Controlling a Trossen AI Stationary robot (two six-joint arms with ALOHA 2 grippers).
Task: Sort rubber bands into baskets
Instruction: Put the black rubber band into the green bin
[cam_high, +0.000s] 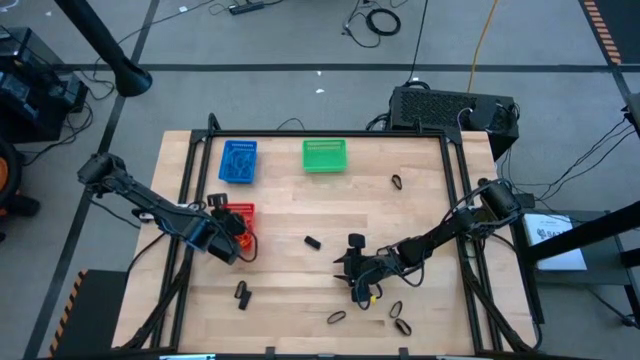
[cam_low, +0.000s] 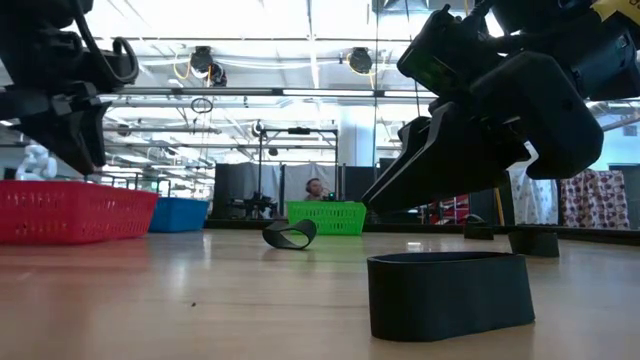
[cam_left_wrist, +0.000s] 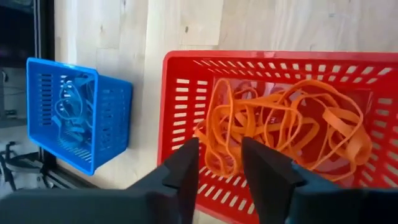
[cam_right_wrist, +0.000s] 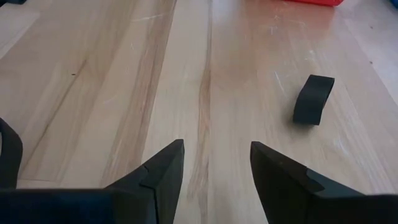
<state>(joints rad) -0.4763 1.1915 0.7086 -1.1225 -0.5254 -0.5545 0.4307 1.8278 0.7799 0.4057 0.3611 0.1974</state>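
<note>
A pale wooden table (cam_high: 300, 290) stands in a workshop. Orange rubber bands (cam_left_wrist: 286, 134) lie tangled in the red basket (cam_left_wrist: 180, 93); the left gripper (cam_left_wrist: 221, 165) hovers above, open and empty. The right gripper (cam_right_wrist: 214, 165) is open.

Red rectangular plastic mesh basket (cam_left_wrist: 186, 81) showing slotted grid pattern, tangle of thin orange rubber loops (cam_left_wrist: 286, 134) glowing inside. Blue rectangular plastic mesh basket (cam_left_wrist: 109, 115) carrying same slotted pattern, pale blue loops (cam_left_wrist: 68, 112) blending into it. Green rectangular plastic mesh basket (cam_high: 325, 155) standing out bright. Pale wooden table top (cam_right_wrist: 124, 81) running in light and tan plank stripes. Black flat rubber loop (cam_right_wrist: 313, 98) lying dark against wood; more black loops (cam_high: 398, 182) dotting planks. Both arms showing dark.
</note>
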